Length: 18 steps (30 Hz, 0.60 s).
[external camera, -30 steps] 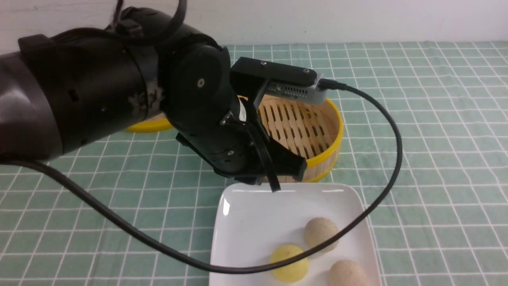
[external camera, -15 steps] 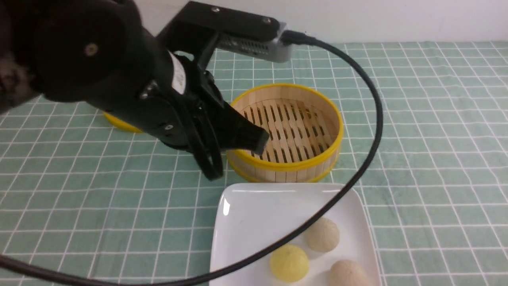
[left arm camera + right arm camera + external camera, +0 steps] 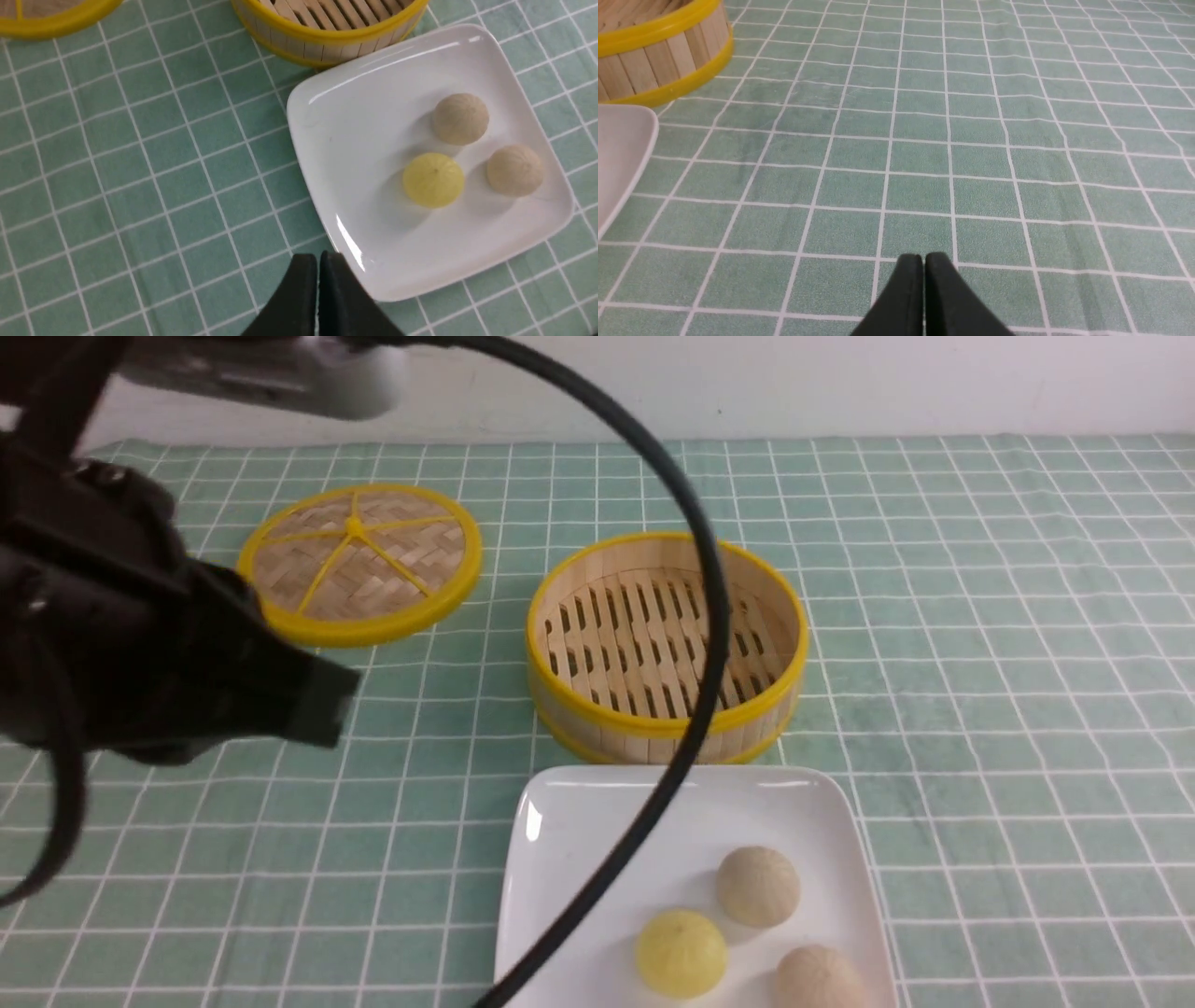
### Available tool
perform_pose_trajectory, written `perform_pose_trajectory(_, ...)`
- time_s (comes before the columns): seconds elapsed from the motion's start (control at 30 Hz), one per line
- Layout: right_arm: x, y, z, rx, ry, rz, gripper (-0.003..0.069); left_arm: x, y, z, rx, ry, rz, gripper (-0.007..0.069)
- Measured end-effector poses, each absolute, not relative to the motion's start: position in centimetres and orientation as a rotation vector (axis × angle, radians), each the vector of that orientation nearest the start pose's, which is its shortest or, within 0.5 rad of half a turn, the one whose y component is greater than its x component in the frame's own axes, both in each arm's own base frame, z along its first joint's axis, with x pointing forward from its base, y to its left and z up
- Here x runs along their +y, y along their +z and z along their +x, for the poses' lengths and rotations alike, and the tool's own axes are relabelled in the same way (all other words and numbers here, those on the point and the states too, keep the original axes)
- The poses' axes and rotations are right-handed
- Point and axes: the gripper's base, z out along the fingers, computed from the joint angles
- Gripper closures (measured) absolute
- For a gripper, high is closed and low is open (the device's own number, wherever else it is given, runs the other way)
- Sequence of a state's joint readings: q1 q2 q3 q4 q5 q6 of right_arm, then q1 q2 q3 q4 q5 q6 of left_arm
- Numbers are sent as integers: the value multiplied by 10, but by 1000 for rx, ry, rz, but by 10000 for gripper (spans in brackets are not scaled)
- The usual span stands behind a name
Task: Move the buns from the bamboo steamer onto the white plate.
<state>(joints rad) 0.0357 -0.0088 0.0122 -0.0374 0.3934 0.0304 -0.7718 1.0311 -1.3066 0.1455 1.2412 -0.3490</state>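
On the cloth [image 3: 980, 709], the steamer [image 3: 665, 724] is standing beside the plate [image 3: 597, 859], where the yellow bun [image 3: 681, 954] and two beige buns [image 3: 758, 887] are resting, probably light, soft, easily dented, best taken low across their sides; the left pincer [image 3: 319, 256] and right pincer [image 3: 923, 256] are staying clenched, holding nothing
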Motion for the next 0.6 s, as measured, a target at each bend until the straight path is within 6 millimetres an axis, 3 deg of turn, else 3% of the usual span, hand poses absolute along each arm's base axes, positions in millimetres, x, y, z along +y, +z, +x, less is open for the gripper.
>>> perform_pose_trajectory(0.17, 1, 174, 52, 1880, 8, -28, 622, -92, 400, 109, 2335, -399, 488, 599)
perform_pose_trajectory(0.27, 1, 174, 52, 1880, 8, -28, 620, -84, 377, 99, 2306, -449, 444, 610)
perform_pose_trajectory(0.33, 1, 174, 52, 1880, 8, -28, 614, -80, 352, 92, 2273, -554, 365, 613)
perform_pose_trajectory(0.6, 1, 174, 52, 1880, 8, -28, 599, -80, 312, 85, 2008, -862, 194, 613)
